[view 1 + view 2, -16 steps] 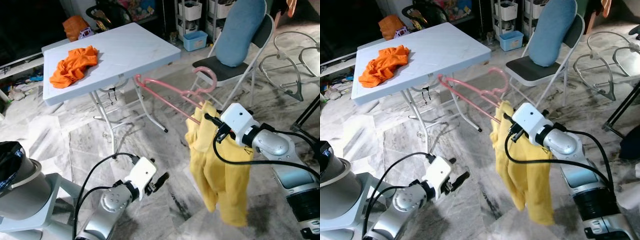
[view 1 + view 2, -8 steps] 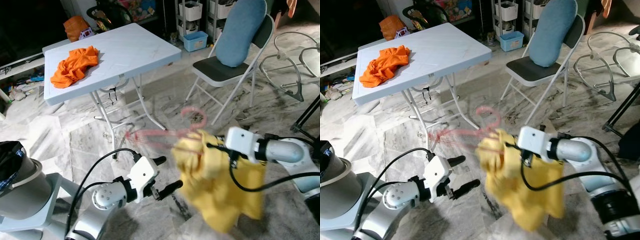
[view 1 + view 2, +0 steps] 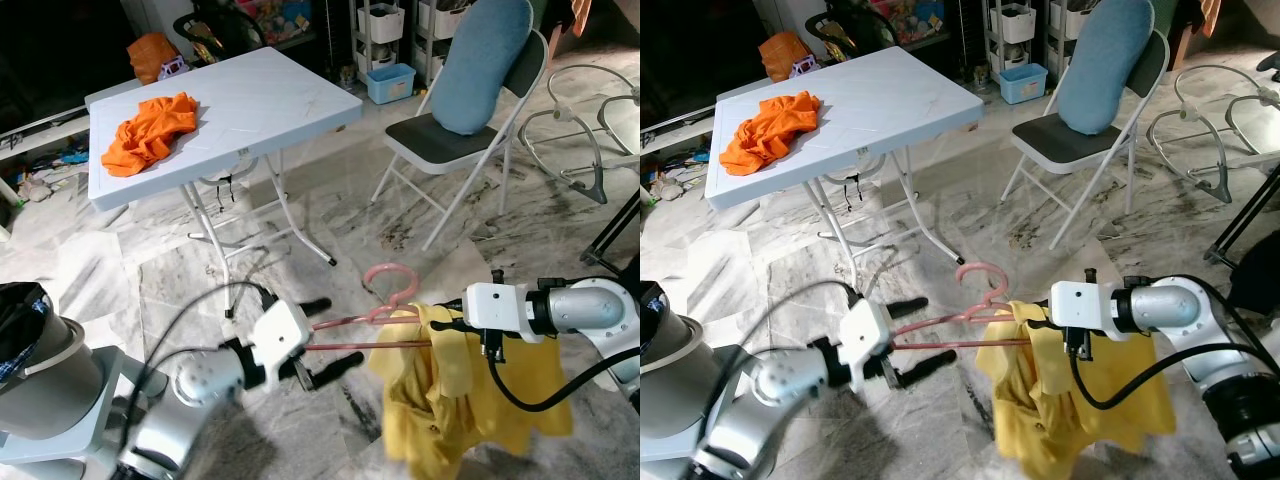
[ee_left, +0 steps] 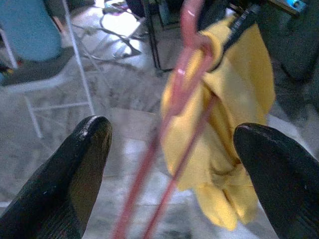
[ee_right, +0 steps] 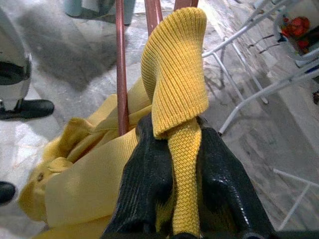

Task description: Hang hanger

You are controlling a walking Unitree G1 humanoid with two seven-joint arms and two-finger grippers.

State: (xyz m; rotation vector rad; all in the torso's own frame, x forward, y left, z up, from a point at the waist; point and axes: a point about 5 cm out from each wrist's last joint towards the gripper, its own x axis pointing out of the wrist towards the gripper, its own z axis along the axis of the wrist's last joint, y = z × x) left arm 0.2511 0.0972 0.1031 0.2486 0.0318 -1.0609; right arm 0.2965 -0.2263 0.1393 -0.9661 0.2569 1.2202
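Right gripper (image 5: 172,184) is clamping the yellow sweater (image 3: 470,400) draped on the pink hanger (image 3: 375,325), low over the floor. Left gripper (image 3: 325,340), jaws apart, is straddling the hanger's free end. Hanger looks light and stiff, sweater floppy: best gripping the bar.

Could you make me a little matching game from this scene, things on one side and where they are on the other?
Things:
1. orange cloth
2. blue cushion
3. yellow sweater
4. pink hanger

Places:
A. pinched in the right tool
B. between the open fingers of the left tool
C. on the white table
D. leaning on the folding chair

Pairs: 1-C, 2-D, 3-A, 4-B
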